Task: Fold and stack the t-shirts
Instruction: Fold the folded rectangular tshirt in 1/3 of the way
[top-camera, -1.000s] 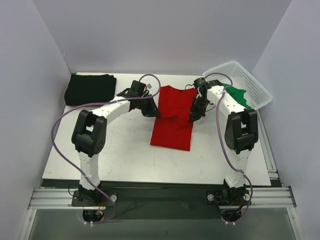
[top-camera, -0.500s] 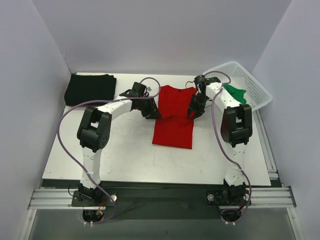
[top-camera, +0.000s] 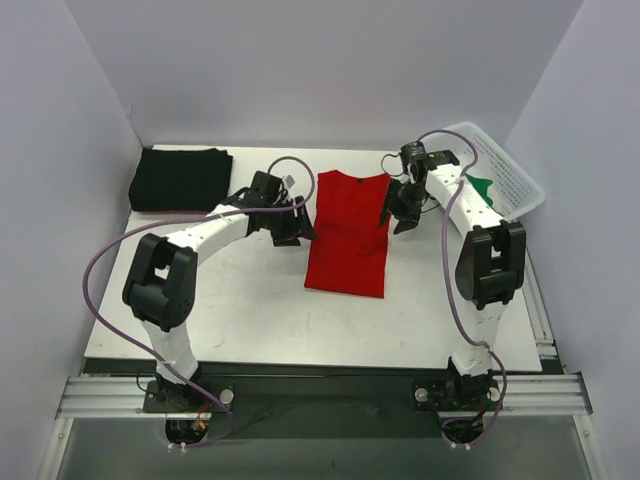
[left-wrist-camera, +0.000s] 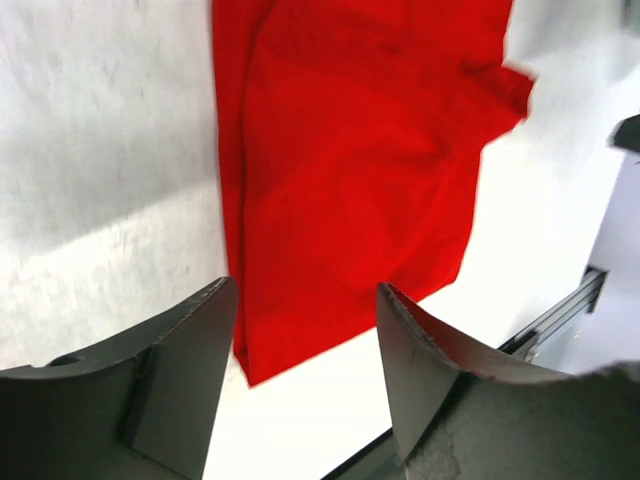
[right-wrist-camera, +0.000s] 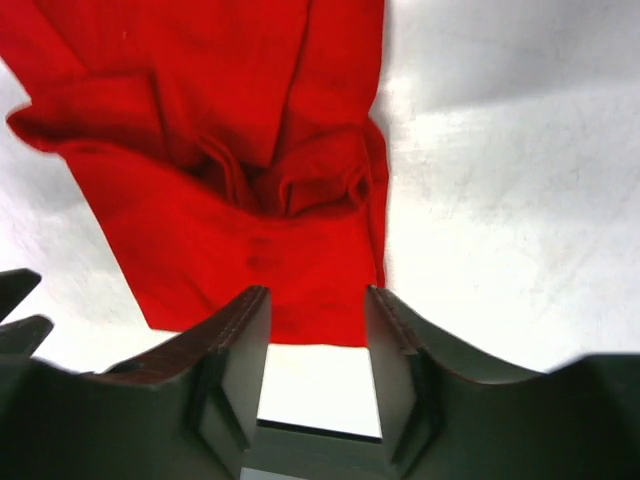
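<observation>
The red t-shirt (top-camera: 347, 238) lies flat mid-table as a long narrow strip, sleeves folded inward, collar toward the far side. My left gripper (top-camera: 299, 226) hovers at its left edge, open and empty; the left wrist view shows the red t-shirt (left-wrist-camera: 350, 170) beyond the spread left gripper (left-wrist-camera: 305, 290). My right gripper (top-camera: 398, 213) stands just off the right edge, also open; in its view the red t-shirt (right-wrist-camera: 210, 190) shows bunched folds ahead of the right gripper (right-wrist-camera: 316, 292). A folded black t-shirt (top-camera: 182, 178) lies far left. A green t-shirt (top-camera: 481, 191) hangs from the basket.
A white mesh basket (top-camera: 497, 160) sits tilted at the far right corner against the wall. Grey walls enclose the table on three sides. Purple cables loop from both arms. The table's near edge meets a metal rail (top-camera: 320, 392).
Both grippers have opened and let go of the red t-shirt's side edges. Each has drawn back outward from the cloth, which now lies flatter and straighter.
</observation>
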